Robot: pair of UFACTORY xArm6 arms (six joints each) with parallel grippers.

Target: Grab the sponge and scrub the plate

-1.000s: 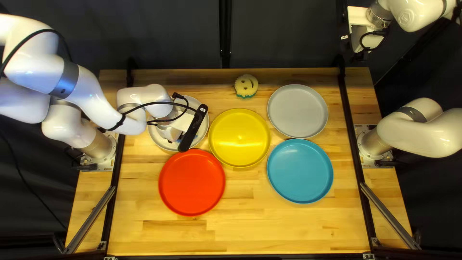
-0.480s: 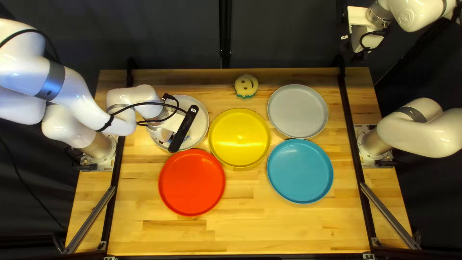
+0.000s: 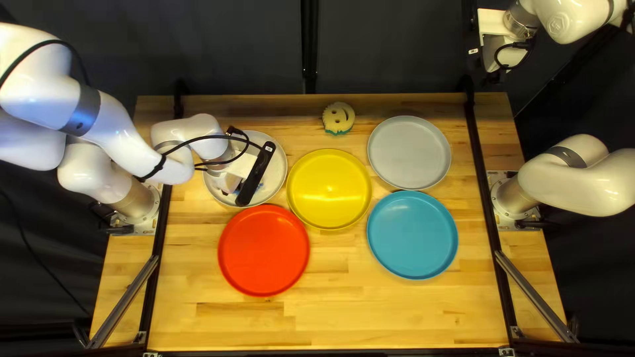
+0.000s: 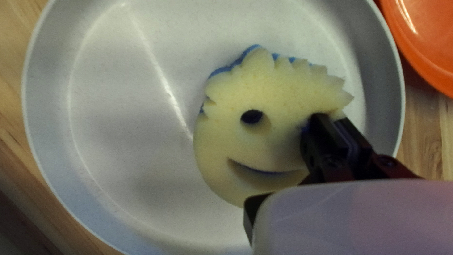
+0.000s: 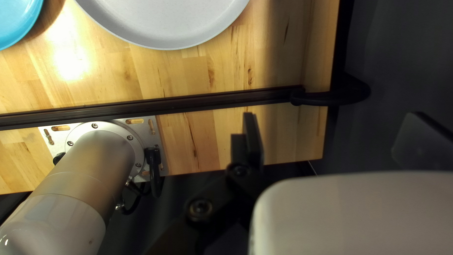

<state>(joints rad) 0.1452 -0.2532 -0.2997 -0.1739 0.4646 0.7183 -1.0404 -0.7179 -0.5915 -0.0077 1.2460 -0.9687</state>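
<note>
In the top left view my left gripper (image 3: 233, 181) is over the white plate (image 3: 276, 173) at the table's left, its fingertips hidden. The left wrist view shows the left gripper (image 4: 333, 118) shut on the edge of a cream smiley sponge (image 4: 273, 94) with a blue underside, beside its smile. The sponge lies over the inside of the white plate (image 4: 118, 108). My right gripper (image 3: 504, 55) hangs beyond the table's far edge; in the right wrist view the right gripper (image 5: 335, 134) stands open, its fingers wide apart with nothing between them.
A second sponge (image 3: 338, 118), cream and green, lies near the far edge. Red (image 3: 264, 250), yellow (image 3: 329, 189), grey (image 3: 409, 152) and blue (image 3: 412, 235) plates stand around the middle. Dark rails (image 5: 188, 102) run along the table's sides.
Over the white plate my left gripper has gone toward its own base, then slightly back toward the far edge and the right. My right arm and the other plates have stayed still.
</note>
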